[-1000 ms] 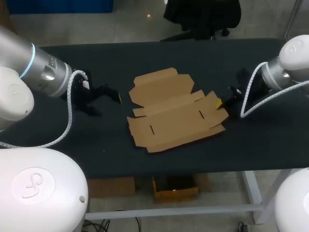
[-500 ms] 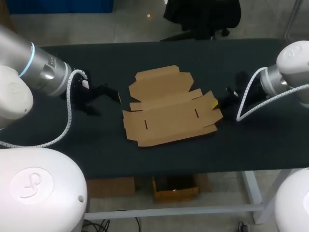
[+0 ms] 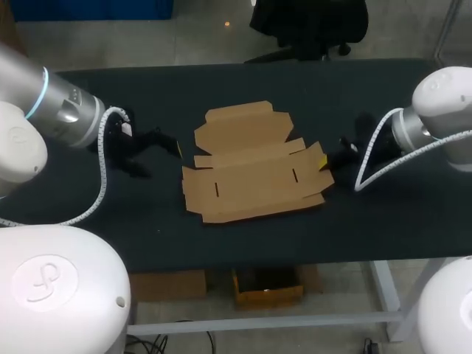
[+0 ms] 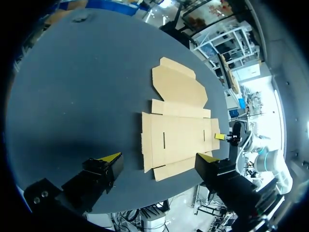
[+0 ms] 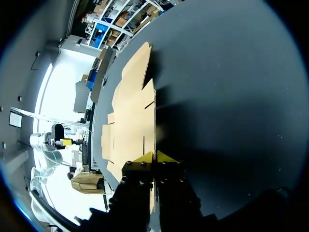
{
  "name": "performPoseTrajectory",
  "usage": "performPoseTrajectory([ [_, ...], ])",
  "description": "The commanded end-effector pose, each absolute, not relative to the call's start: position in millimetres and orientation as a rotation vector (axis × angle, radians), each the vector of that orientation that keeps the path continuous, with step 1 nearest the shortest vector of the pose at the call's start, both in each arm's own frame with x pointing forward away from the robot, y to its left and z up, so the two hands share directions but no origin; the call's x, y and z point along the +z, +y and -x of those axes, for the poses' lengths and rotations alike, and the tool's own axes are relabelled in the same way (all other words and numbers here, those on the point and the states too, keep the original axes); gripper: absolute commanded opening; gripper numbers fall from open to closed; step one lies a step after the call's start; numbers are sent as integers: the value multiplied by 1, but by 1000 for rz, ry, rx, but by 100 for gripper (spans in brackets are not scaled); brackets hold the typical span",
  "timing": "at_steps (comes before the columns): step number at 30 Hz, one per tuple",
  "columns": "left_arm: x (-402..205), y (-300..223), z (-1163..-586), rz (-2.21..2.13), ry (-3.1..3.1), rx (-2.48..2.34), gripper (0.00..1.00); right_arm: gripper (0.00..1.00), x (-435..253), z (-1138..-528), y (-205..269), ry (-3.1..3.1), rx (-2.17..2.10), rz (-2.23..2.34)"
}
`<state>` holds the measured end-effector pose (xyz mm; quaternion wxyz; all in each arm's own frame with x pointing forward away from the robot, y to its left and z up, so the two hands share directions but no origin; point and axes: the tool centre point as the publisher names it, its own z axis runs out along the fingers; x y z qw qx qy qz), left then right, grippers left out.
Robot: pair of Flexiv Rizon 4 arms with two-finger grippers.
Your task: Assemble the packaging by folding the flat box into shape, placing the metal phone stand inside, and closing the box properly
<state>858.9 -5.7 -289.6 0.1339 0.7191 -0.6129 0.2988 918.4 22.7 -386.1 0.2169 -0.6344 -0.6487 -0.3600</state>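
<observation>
Head view: my right gripper [image 3: 322, 162] pinches the edge of the flat cardboard box [image 3: 251, 177]; my left gripper [image 4: 157, 159] is spread wide. Folding, I judge, comes next.

Brown cardboard flat box [image 3: 251, 177], unfolded, flaps spread, lying flat; right edge pinched in right claw [image 3: 322, 162].

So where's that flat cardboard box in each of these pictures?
Head view: the flat box lies at the middle of the table.
Left wrist view: it lies ahead of the open left end effector, beyond its tips.
Right wrist view: it is right at the right end effector, whose tips pinch its edge.
Shared landmark: the two short slots in the box's middle panel.
</observation>
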Motion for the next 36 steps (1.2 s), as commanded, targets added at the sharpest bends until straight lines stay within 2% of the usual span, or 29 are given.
performPoseTrajectory([
  [1, -290, -5, -859, -2080, -1778, 865, 100, 0, -387, -909, 21, -1791, -1016, 1760],
  [11, -289, -5, -858, -2076, -1778, 873, 100, 0, -387, -902, 24, -1800, -998, 1746],
  [12, -289, -5, -858, -2077, -1777, 874, 100, 6, -388, -902, 24, -1800, -995, 1747],
  [14, -289, -5, -858, -2076, -1777, 875, 100, 35, -389, -902, 25, -1801, -990, 1744],
  [15, -289, -5, -857, -2076, -1778, 876, 100, 58, -389, -901, 25, -1801, -981, 1744],
  [16, -289, -5, -857, -2075, -1778, 876, 100, 89, -389, -901, 25, -1801, -979, 1743],
  [17, -289, -5, -857, -2075, -1778, 876, 100, 100, -389, -901, 25, -1801, -975, 1745],
  [36, -279, -5, -856, -2051, -1809, 864, 100, 100, -351, -908, -8, -1919, -933, 1792],
])
